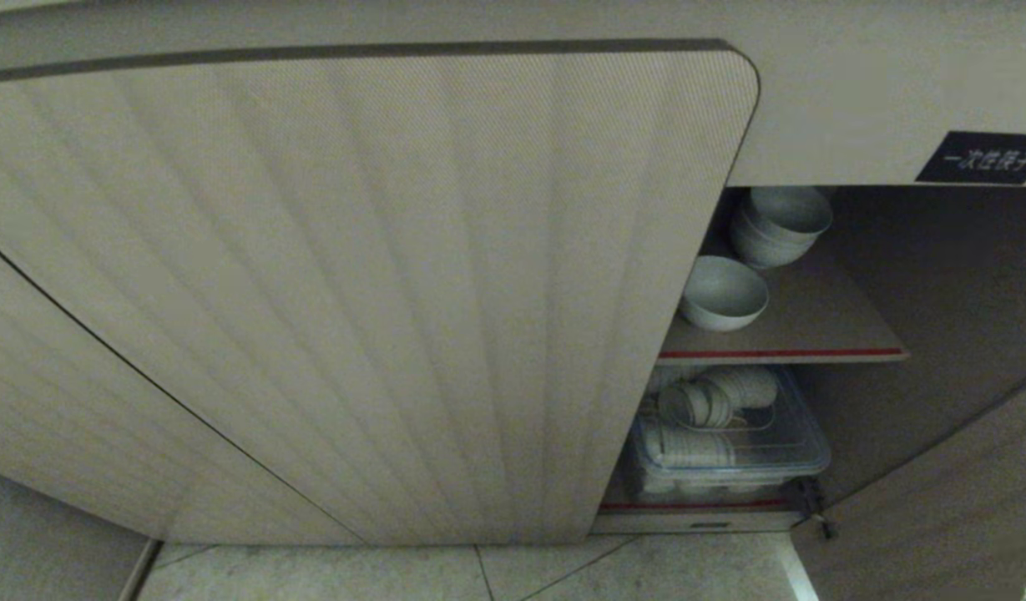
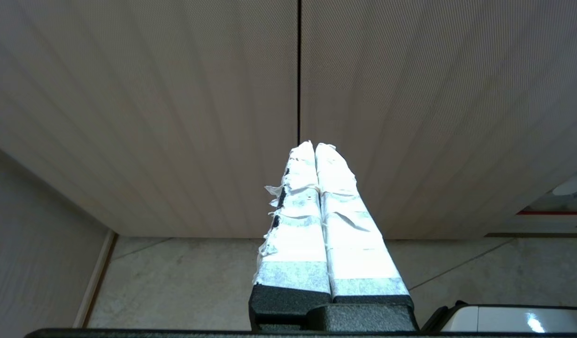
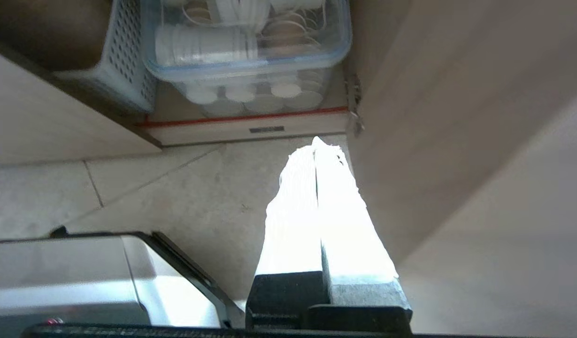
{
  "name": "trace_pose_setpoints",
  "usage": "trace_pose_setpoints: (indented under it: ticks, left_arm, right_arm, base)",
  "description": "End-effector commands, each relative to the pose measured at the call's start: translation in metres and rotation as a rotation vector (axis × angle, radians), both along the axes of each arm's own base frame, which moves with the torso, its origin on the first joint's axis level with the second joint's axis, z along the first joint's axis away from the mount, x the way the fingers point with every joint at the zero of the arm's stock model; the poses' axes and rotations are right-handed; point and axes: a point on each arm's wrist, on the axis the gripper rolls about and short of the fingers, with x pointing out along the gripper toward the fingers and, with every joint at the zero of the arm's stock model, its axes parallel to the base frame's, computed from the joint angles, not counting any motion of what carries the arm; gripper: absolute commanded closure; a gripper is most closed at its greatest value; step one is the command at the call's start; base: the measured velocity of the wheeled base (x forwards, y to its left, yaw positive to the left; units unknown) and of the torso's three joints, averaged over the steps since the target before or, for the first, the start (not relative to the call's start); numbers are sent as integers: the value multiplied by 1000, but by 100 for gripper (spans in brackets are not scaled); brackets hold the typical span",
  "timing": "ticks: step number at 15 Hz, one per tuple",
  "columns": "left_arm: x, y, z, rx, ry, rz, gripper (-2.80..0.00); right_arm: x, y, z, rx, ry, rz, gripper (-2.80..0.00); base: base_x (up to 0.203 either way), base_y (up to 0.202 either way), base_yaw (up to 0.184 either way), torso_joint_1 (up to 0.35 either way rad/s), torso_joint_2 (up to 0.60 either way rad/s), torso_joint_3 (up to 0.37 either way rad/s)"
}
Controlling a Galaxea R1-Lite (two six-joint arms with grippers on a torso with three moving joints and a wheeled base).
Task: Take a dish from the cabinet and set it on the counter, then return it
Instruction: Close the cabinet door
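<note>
- You'll see the cabinet door faced in a matt beige, finely woven-looking skin with shallow vertical ribs.
- At about 3 o'clock of the door, the dish looks like smooth white ceramic with a soft sheen; the stack of bowls behind it matches.
- Your shelf board is plain matt, its front edge banded in red.
- Below, the lidded box is clear glossy plastic.
- The basket beside it is perforated grey plastic.
- The floor shows smooth speckled stone-like tiles.
- Your left claw and right claw wear frayed white tape over black matt plastic.
</note>
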Motion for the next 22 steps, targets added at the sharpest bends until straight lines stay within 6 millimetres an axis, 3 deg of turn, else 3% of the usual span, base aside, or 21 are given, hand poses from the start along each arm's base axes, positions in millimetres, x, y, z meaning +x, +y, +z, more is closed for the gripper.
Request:
trace_pose_setpoints:
  ticks: [1,4,11,17,22]
  left_arm:
    - [0,0,0,-1,-1,1,0]
    - [0,0,0,-1,-1,1,0]
    - [0,0,0,-1,-1,1,0]
    - [0,0,0,-1,-1,1,0]
    - [0,0,0,-1,-1,1,0]
  right_arm:
    - [-17,2,-5,-19,-78,0,0]
    - [-29,4,-9,-32,-133,41,0]
    - [-32,3,-14,-49,-109,75,0]
    - [-53,3,-19,-64,-351,94,0]
    - [-53,3,-19,-60,-357,91,0]
  base:
    - [0,0,0,0,0,0]
    - [0,0,0,0,0,0]
    - [0,0,0,0,0,0]
    - [0,0,0,0,0,0]
    - [0,0,0,0,0,0]
